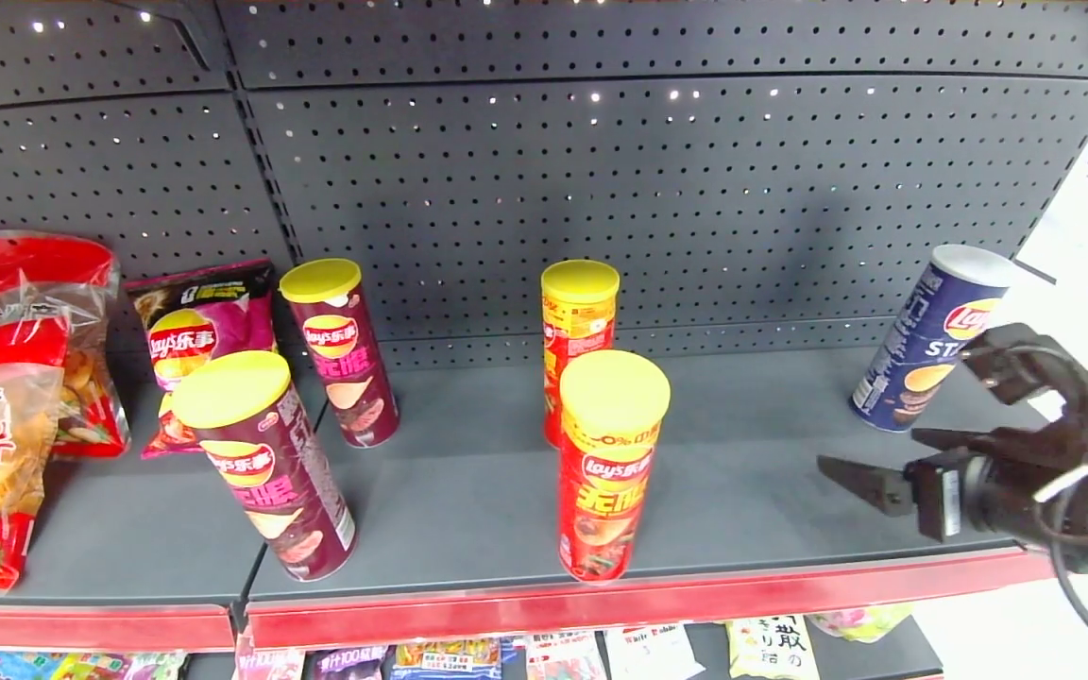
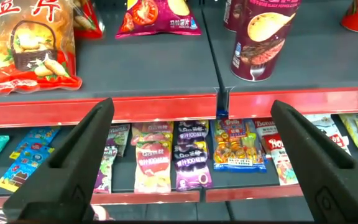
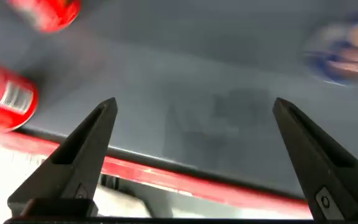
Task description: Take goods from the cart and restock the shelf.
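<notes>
lower-shelf packets (image 2: 173,155) beyond left claw (image 2: 191,104)

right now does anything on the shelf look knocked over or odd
Nothing is toppled or spilled. The blue can stands alone at the right end of the shelf, away from the red cans and maroon cans. It looks tilted, but they slant outward too, so probably the camera.

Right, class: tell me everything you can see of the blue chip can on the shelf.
The blue chip can is a tall cylinder, seemingly printed cardboard: dark blue, red-and-yellow logo, pictured chips low down, pale lid on. It stands on its base at the right end of the grey shelf, near the pegboard, apart from the other cans. Only the shelf touches it; the open right pincer is nearby, clear of it.
</notes>
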Available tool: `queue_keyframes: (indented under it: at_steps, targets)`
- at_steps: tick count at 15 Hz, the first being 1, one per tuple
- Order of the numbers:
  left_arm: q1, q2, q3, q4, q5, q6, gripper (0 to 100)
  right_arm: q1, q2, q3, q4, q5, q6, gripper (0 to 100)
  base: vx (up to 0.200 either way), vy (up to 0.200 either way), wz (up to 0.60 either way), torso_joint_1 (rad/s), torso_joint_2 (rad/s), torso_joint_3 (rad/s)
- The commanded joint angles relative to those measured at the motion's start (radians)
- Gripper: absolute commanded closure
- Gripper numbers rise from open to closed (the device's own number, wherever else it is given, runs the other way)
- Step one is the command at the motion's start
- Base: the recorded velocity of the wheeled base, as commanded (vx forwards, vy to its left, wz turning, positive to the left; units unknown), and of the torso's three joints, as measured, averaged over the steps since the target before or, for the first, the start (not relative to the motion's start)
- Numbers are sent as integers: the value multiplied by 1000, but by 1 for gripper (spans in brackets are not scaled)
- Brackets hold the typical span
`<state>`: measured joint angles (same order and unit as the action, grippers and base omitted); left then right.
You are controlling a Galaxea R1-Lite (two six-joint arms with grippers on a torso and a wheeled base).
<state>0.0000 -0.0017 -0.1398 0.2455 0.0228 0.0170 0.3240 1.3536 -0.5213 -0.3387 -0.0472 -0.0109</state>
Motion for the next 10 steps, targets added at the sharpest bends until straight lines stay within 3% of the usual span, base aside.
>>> queue_keyframes:
  at_steps: [1, 5, 10]
  targets:
    - [0, 2, 0, 0, 0, 0, 0, 98, 193, -59, -23, -11, 0, 0, 0, 0, 0, 0, 0, 0]
    - [2, 2, 0, -2, -9, 4, 0, 124, 279, -109, -71, -43, -4, 0, 0, 0, 0, 0, 0, 0]
    - [2, 2, 0, 0, -6, 3, 0, 231, 306, -125, -72, -46, 20, 0, 0, 0, 0, 0, 0, 0]
